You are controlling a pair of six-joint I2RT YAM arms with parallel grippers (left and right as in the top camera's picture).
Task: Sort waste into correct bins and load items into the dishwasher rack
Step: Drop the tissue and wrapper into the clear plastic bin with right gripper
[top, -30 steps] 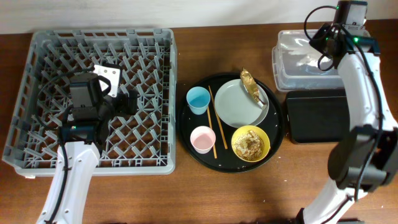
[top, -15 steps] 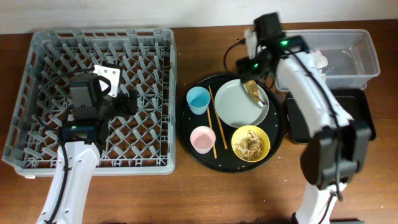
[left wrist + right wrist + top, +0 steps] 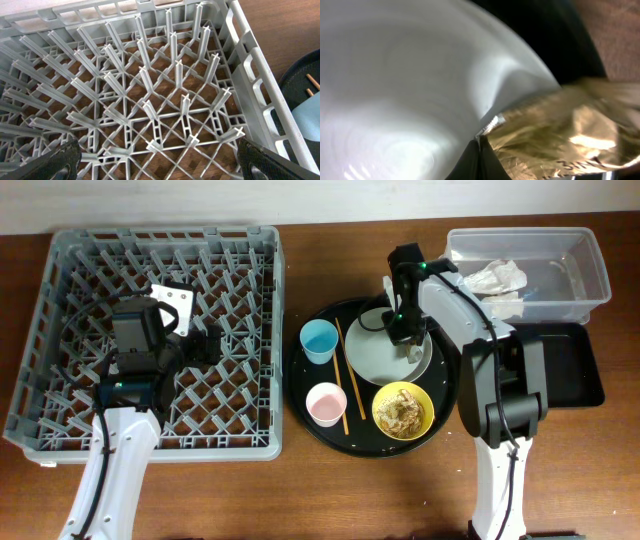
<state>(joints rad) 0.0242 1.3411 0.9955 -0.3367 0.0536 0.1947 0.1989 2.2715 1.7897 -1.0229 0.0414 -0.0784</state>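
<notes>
The grey dishwasher rack (image 3: 60,330) fills the left. My left gripper (image 3: 205,345) hangs open and empty over its pegs (image 3: 150,85). My right gripper (image 3: 402,330) is down on the pale plate (image 3: 370,358). In the right wrist view its fingers (image 3: 480,150) are shut on the edge of the brown-gold wrapper (image 3: 570,130), which lies on the plate (image 3: 395,75). The light-blue cup (image 3: 319,340), pink cup (image 3: 326,403), chopsticks (image 3: 341,375) and yellow bowl (image 3: 403,411) of noodle scraps sit on the round black tray. The white napkin (image 3: 495,278) lies in the clear tub (image 3: 580,275).
The round black tray (image 3: 300,390) holds the dishes, right of the rack. The shallow black rectangular tray (image 3: 565,370) lies in front of the clear tub at the right. The blue cup's rim (image 3: 307,125) shows in the left wrist view.
My right arm has swung from over the clear tub to the plate and come down on the wrapper. The napkin now shows in the tub. The left arm has not moved.
</notes>
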